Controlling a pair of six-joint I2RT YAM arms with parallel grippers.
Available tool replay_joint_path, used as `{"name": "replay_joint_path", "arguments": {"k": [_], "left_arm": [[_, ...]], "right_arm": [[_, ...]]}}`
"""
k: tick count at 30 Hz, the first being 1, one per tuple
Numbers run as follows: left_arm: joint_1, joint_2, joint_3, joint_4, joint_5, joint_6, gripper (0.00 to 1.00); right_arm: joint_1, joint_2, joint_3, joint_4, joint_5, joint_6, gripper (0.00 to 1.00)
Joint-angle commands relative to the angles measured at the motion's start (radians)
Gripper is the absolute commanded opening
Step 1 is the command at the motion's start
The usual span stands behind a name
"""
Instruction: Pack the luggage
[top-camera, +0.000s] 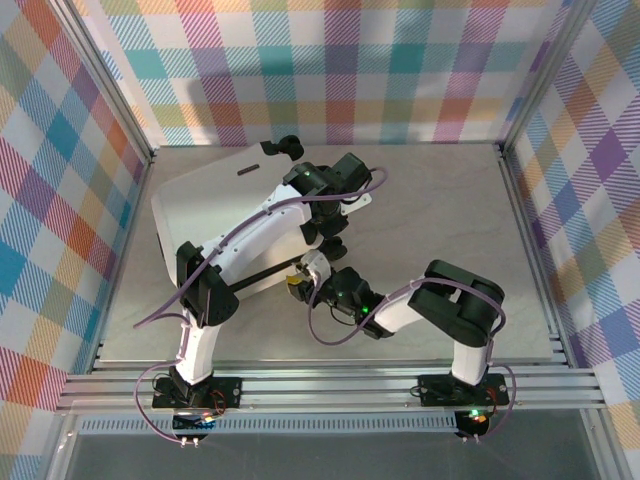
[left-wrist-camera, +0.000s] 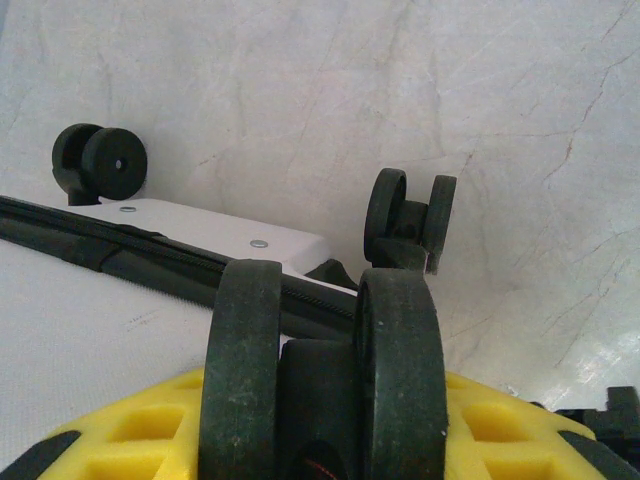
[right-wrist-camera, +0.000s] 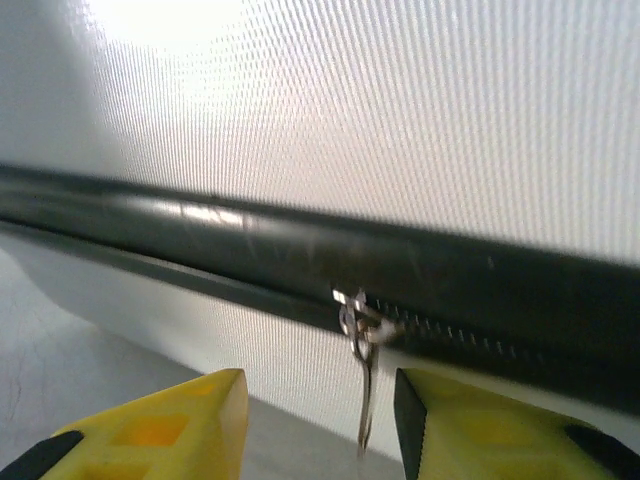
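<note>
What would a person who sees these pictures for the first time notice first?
The white luggage lies closed on the table, left of centre. In the left wrist view, a black double wheel sits clamped between the yellow fingers of the left tool. In the right wrist view, a small metal zipper pull hangs from the black zipper band, between the open fingers of the right tool.

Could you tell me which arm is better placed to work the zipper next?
Right: the right gripper straddles the small metal zipper pull; the left gripper is shut on a black suitcase wheel.
</note>
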Motion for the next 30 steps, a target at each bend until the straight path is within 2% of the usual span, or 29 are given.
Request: {"name": "replay_joint_path", "arguments": {"k": [1, 5, 8, 12, 15, 30], "left_arm": [[-0.004, -0.120, 0.030, 0.081, -0.052, -0.084, 0.00], [-0.003, -0.123, 0.030, 0.080, -0.052, -0.083, 0.00], [-0.003, -0.127, 0.028, 0.081, -0.046, -0.083, 0.00], [-0.003, -0.131, 0.026, 0.082, -0.046, -0.083, 0.00], [-0.003, -0.132, 0.025, 0.081, -0.047, -0.081, 0.00], [-0.004, -0.151, -0.013, 0.098, -0.028, -0.086, 0.00]], "right_arm": [[0.003, 0.033, 0.045, 0.037, 0.019, -0.029, 0.44], [0.000, 0.060, 0.058, 0.045, 0.021, -0.013, 0.39], [-0.002, 0.071, 0.066, 0.047, 0.023, -0.003, 0.31], [-0.008, 0.068, 0.065, 0.051, 0.024, 0.016, 0.11], [-0.016, 0.054, 0.054, 0.048, 0.028, 0.029, 0.01], [-0.148, -0.129, -0.073, -0.077, 0.153, 0.118, 0.00]]}}
